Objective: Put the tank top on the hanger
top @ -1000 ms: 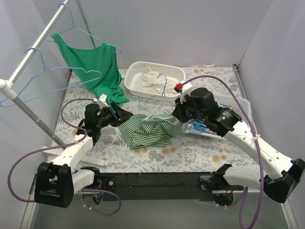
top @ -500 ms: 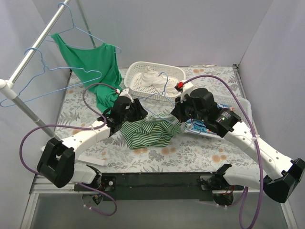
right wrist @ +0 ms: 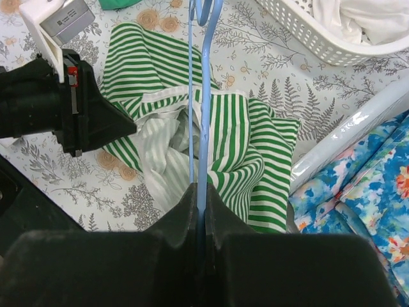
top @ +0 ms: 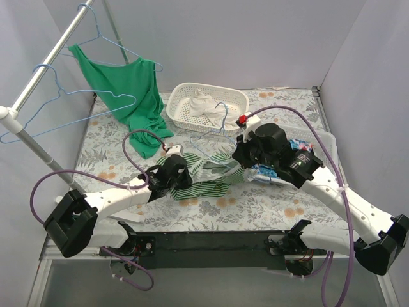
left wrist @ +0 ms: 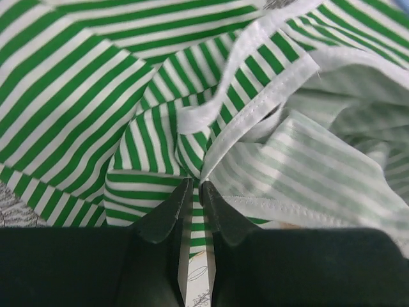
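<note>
Left tool (left wrist: 195,185) nearly closed, pinching a white-edged fold of tank top (top: 208,185). Right tool (right wrist: 199,192) clenched on hanger (right wrist: 204,128), wire running out over the stripes. Tank top bunched mid tabletop (top: 255,208), between both tools. White basket (top: 182,115) just behind, clear bin (top: 326,137) at right. Open tabletop toward near edge.

No legible text, brand or number, grey plate (right wrist: 67,20) left of the tank top (right wrist: 249,147) too blurred to read
</note>
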Action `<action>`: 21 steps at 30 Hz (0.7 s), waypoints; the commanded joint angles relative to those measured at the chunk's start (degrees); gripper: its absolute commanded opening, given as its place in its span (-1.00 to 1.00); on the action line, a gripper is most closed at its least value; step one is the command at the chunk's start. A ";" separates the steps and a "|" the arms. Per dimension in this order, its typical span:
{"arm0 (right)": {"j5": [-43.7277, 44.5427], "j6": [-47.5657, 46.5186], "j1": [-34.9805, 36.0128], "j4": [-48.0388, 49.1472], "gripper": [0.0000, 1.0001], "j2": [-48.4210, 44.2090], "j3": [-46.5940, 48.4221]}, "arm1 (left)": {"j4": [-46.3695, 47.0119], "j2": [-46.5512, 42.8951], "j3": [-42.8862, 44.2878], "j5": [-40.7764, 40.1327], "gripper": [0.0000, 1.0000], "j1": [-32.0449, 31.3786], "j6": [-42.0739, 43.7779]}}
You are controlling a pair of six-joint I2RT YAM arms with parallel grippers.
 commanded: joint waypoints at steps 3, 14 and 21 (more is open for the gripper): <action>-1.44 0.97 1.08 2.93 -0.97 -2.36 -2.23 | 0.09 -2.63 -2.46 -1.83 -0.77 -1.08 -3.69; 0.84 2.02 2.49 4.34 -0.97 -3.07 -5.13 | -3.07 -2.64 6.86 -7.98 -0.33 -1.08 2.98; 3.04 2.29 2.58 4.52 -0.97 -3.15 -5.22 | -4.13 3.69 10.90 -7.63 -0.38 -1.08 9.75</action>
